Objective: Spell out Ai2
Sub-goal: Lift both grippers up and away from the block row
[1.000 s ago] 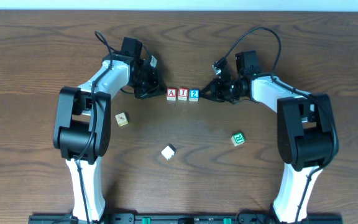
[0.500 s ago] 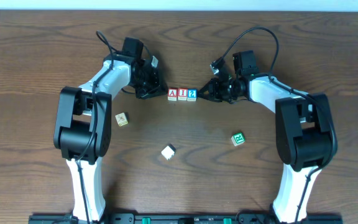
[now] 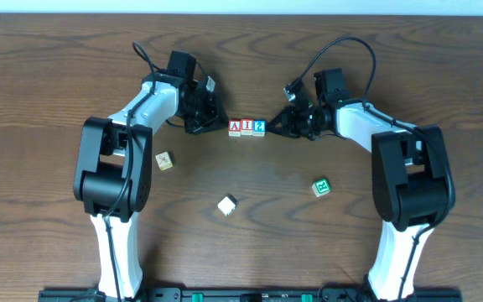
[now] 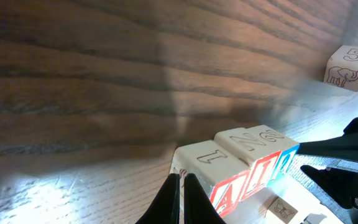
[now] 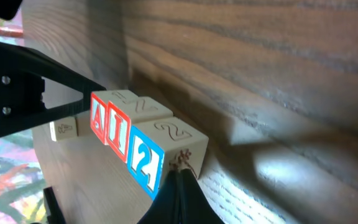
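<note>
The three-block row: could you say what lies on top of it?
Nothing sits on the A block, I block or 2 block. Their undersides, on the table, are hidden.

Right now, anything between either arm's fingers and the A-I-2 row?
Nothing visible. The shut left fingers sit right at the A block, the shut right fingers at the 2 block, with the I block between those two.
</note>
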